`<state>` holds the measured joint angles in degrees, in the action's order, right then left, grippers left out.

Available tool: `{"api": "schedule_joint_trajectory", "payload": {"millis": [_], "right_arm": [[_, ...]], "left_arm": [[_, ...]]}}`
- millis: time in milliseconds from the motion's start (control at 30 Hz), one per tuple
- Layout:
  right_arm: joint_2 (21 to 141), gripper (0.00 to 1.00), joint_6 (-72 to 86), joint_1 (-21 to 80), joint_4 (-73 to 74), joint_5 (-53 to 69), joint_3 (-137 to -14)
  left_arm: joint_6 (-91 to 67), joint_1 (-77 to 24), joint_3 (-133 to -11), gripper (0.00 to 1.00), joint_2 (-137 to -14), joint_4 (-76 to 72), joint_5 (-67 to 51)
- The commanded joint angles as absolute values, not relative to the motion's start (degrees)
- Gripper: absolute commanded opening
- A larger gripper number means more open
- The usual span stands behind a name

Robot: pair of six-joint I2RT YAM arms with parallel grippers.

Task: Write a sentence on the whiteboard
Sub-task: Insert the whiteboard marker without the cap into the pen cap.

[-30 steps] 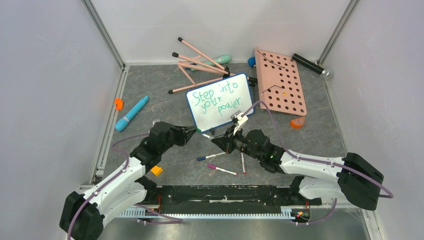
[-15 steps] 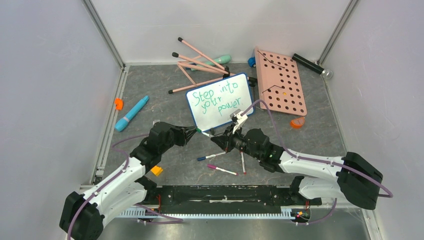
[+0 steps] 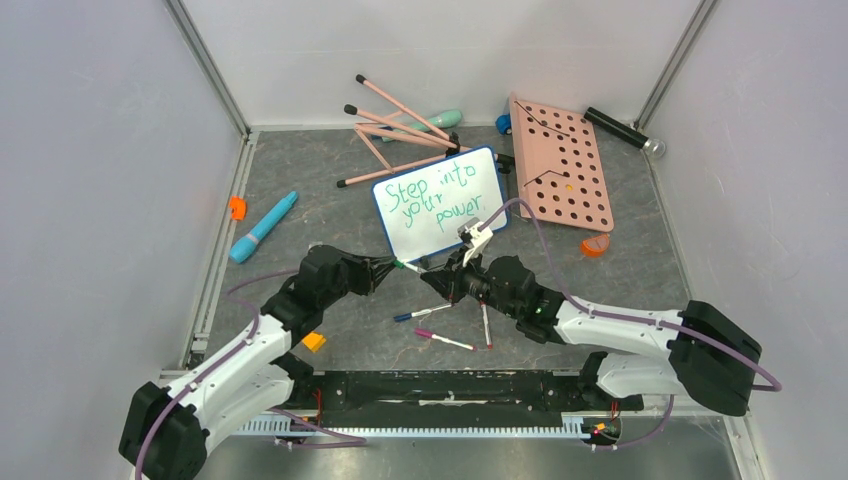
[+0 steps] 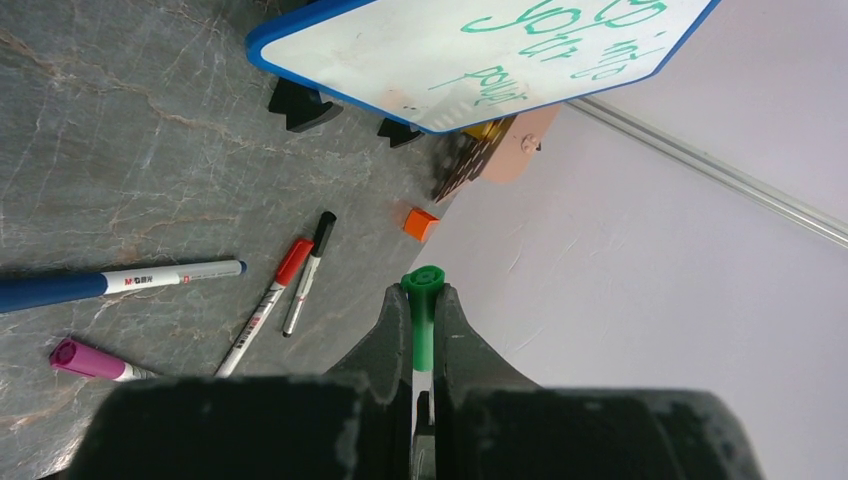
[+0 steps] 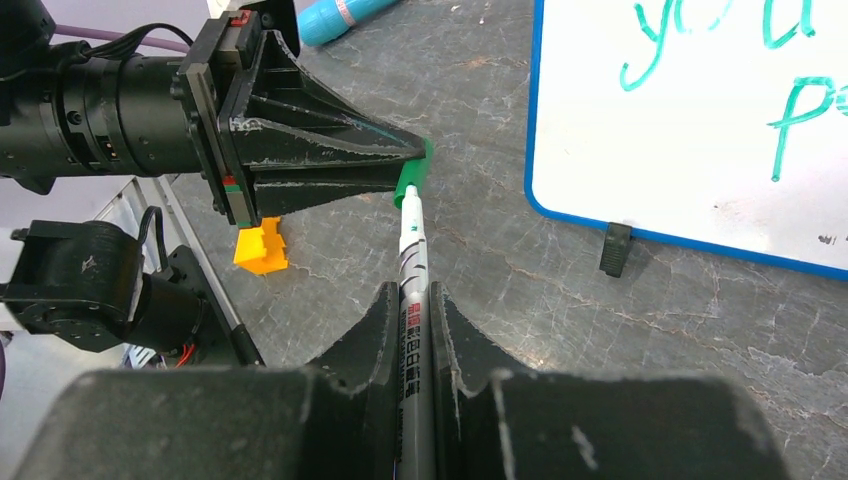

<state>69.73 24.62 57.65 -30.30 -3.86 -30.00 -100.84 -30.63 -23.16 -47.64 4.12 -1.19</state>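
Jaws of the left gripper are clamped shut on the green cap of a marker, the cap's round end poking out just past the fingertips. Facing it tip to tip, the right gripper is closed on the marker's white printed barrel, which runs up the middle of the right wrist view to meet the cap at the point of the left gripper. From these angles the cap looks seated against the barrel, though I cannot tell whether it is fully on or part-way off.

In the top view the two grippers meet just below the centre of the frame, left gripper and right gripper with the marker bridging them above the grey table.

Just above them stands the whiteboard, blue-framed and propped on small black feet, its lower edge near the grippers but not touching them. The sentence is written on it in green: "Step into your power", in three lines.

Below the grippers, loose on the table, lie a blue marker, a magenta marker and a red marker. An orange block sits by the left arm at lower left. A pink board with round holes lies to the right of the whiteboard, toward the upper right of the frame.
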Motion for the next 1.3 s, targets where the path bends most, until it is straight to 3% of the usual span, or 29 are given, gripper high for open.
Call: {"api": "schedule_joint_trajectory", "payload": {"millis": [0,1267], "right_arm": [[70.7,0.00,23.6,58.0,-31.8,-5.0,-32.9],[69.1,0.00,23.7,58.0,-33.7,-1.8,-28.0]], "left_arm": [[-102.8,-30.8,-23.1,0.02,-48.1,2.1,-3.0],[-104.3,-30.8,-21.8,0.02,-48.2,0.6,-1.8]]}}
